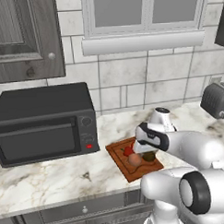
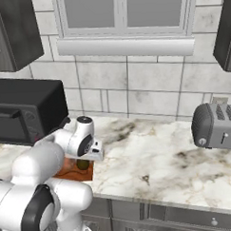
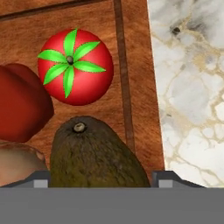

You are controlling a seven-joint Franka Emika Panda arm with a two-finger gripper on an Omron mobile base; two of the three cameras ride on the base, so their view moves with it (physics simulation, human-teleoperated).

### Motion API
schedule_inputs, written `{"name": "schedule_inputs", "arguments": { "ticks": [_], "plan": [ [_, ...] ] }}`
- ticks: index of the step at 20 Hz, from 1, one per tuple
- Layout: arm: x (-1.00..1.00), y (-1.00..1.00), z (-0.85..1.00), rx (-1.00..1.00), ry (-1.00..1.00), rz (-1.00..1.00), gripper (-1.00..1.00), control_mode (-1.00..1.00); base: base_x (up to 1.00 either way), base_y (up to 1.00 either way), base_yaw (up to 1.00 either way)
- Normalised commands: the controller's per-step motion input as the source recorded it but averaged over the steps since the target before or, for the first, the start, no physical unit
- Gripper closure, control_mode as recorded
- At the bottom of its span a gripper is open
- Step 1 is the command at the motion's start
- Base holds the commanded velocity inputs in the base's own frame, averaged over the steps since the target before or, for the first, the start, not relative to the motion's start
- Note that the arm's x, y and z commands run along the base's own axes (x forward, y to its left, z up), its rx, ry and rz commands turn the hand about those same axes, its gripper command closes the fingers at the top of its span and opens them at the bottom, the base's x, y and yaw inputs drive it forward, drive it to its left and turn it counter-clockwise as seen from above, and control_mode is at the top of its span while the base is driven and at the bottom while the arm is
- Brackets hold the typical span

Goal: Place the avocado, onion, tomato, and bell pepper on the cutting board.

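Note:
The cutting board (image 3: 131, 52) lies on the marble counter, also seen from the base cameras as the board (image 1: 121, 156) (image 2: 67, 169). On it sit the tomato (image 3: 74, 65), the bell pepper (image 3: 19, 105) to its left and the onion (image 3: 15, 164) (image 1: 134, 160) below that. The dark avocado (image 3: 96, 153) (image 1: 149, 156) (image 2: 83, 164) fills the gap between my fingertips (image 3: 41, 178) at the board's right edge. My gripper (image 3: 105, 177) (image 1: 147, 152) (image 2: 87, 158) points down, its tips against both sides of the avocado. Whether the avocado rests on the board or hangs just above it I cannot tell.
A black microwave (image 1: 43, 124) (image 2: 22, 112) stands left of the board. A grey toaster (image 1: 216, 100) (image 2: 215, 125) sits far right by the tiled wall. Bare marble counter (image 3: 192, 87) stretches right of the board; its front edge runs just below.

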Motion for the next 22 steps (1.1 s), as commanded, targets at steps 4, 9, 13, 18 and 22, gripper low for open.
{"name": "schedule_inputs", "arguments": {
  "ticks": [4, 9, 13, 18, 22],
  "plan": [
    [0.00, 0.02, -0.43, 0.00, 0.00, 0.00, 1.00, -1.00, 0.00, 0.00, 0.00],
    [0.00, 0.01, -0.45, 0.00, 0.00, 0.00, -1.00, -1.00, 0.00, 0.00, 0.00],
    [-0.14, -0.08, -0.01, 0.00, -0.08, 0.00, -1.00, -1.00, 0.00, 0.00, 0.00],
    [-0.18, 0.00, 0.02, 0.00, -0.11, 0.00, -1.00, -1.00, 0.00, 0.00, 0.00],
    [-0.26, 0.02, 0.06, 0.00, -0.10, 0.00, -1.00, -1.00, 0.00, 0.00, 0.00]
  ]
}}
